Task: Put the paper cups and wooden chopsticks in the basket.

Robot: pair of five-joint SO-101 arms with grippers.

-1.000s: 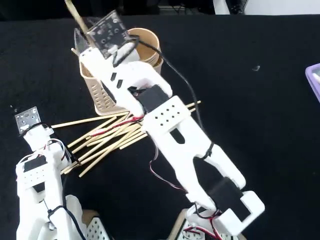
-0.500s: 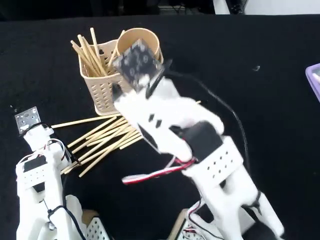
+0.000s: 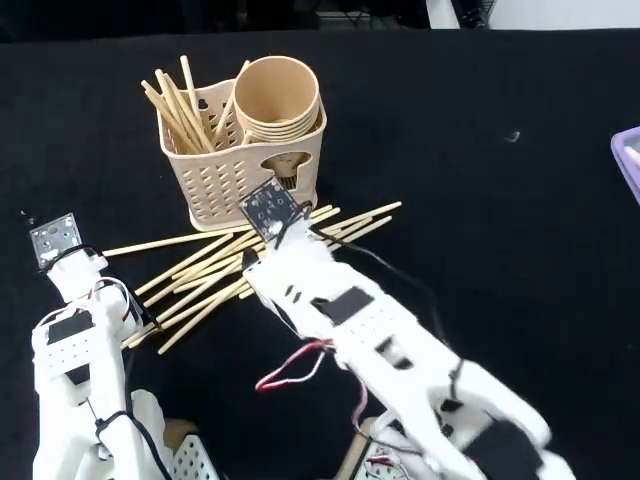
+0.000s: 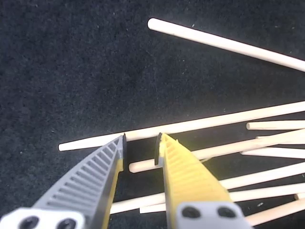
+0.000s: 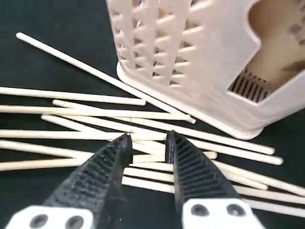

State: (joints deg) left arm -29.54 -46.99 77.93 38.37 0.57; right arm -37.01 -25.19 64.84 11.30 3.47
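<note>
The stacked paper cups (image 3: 280, 95) stand in the basket (image 3: 235, 185) beside a bundle of chopsticks (image 3: 175, 100). The loose chopsticks (image 3: 210, 272) lie fanned on the black counter (image 3: 500, 250) just beside it. The right claw (image 5: 147, 143) hangs over them — fingers slightly apart, gripping nothing. The left claw (image 4: 140, 149) — likewise parted — hangs over their ends.

We seem to be in a robotics lab or maker's workspace: a bench (image 3: 520, 250) draped in black cloth, with a white plastic arm (image 3: 70, 350) and a second arm (image 3: 400, 350) trailing loose red wiring (image 3: 300, 362) mounted at its near edge.
</note>
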